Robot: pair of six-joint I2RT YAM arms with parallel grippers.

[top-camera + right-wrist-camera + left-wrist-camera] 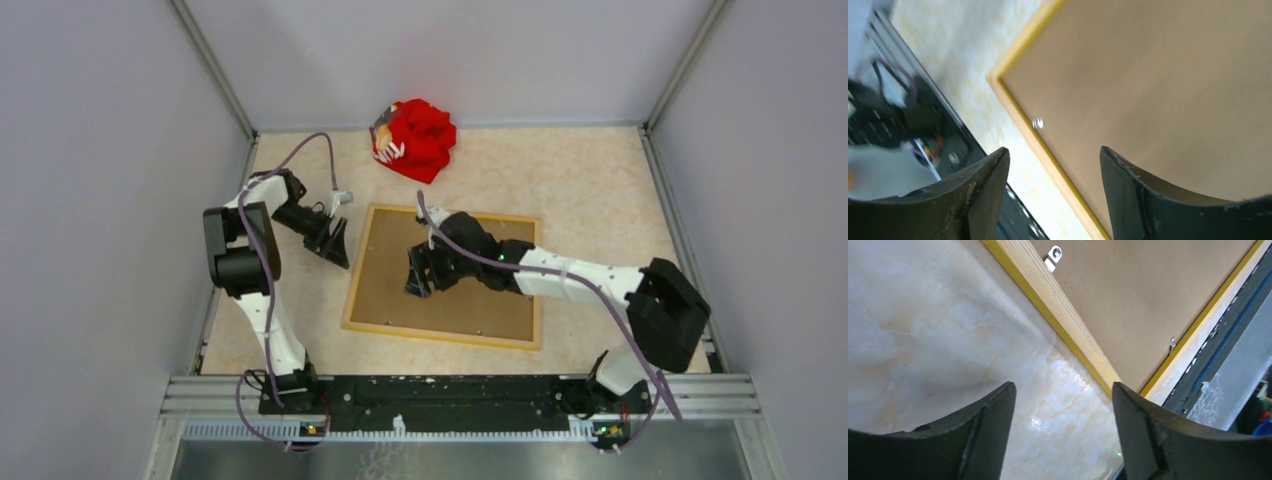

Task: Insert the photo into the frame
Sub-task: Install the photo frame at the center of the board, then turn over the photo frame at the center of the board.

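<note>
The yellow frame (440, 337) lies face down on the table, its wood-coloured reverse up. A plain brown backing board (480, 305) fills it. The photo does not show in any view. My left gripper (338, 243) is open and empty, just left of the middle of the frame's left edge; its view shows the frame's edge (1058, 310), the board (1143, 295) and bare table between the jaws (1064, 387). My right gripper (418, 280) is open and empty above the board's middle left; its view (1054, 152) shows the frame's edge (1020, 112) and the board (1158, 80).
A crumpled red cloth (420, 138) lies at the back of the table. Small metal clips (1053, 256) sit along the frame's inner edge, one in the right wrist view (1037, 123). Grey walls close three sides; a black rail (460, 392) runs along the front.
</note>
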